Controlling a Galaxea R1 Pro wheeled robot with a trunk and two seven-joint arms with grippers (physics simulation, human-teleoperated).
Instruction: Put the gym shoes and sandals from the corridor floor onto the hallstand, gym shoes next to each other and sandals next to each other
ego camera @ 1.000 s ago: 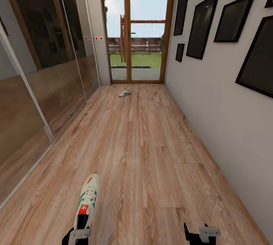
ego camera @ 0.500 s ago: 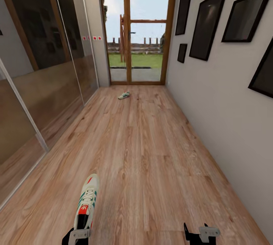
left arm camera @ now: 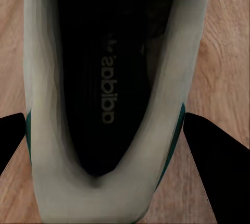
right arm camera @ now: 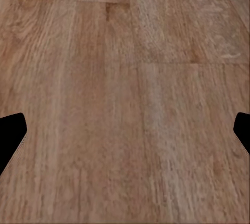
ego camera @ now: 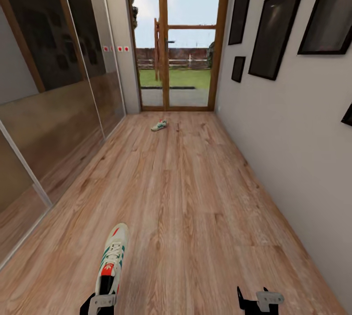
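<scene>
- The left claw (ego camera: pixel 100 301), at the near left edge of the head view, holds a white lace-up gym shoe with teal side stripes and a red-orange tongue patch (ego camera: pixel 111 259); its dark fingers (left arm camera: pixel 213 148) sit against either side of the shoe's heel end.
- The held shoe's long axis runs away from the claw, toe pointing down the corridor and leaning slightly right; it appears carried above the warm brown wood-plank corridor floor (ego camera: pixel 195 198) rather than lying on it.
- The left wrist camera looks straight into the shoe's dark opening with its printed insole (left arm camera: pixel 107 83).
- The right claw (ego camera: pixel 254 301), at the near right edge, stands wide and holds nothing; its wrist camera looks at bare planks (right arm camera: pixel 125 99).
- The second white gym shoe (ego camera: pixel 159 125) lies on the floor at the far end, just before the wood-framed glass door (ego camera: pixel 188 36), well apart from both claws.
- From the claws it lies straight ahead and a little left of the corridor's middle, so it sits somewhat nearer the left arm's line, but that arm is occupied; by my judgement the free right claw is the one to take it.
- Its long axis looks angled across the corridor, toe toward the near left, though it is too small to be sure.
- Mirrored sliding panels (ego camera: pixel 58 85) line the left wall and dark picture frames (ego camera: pixel 274 31) the right.
</scene>
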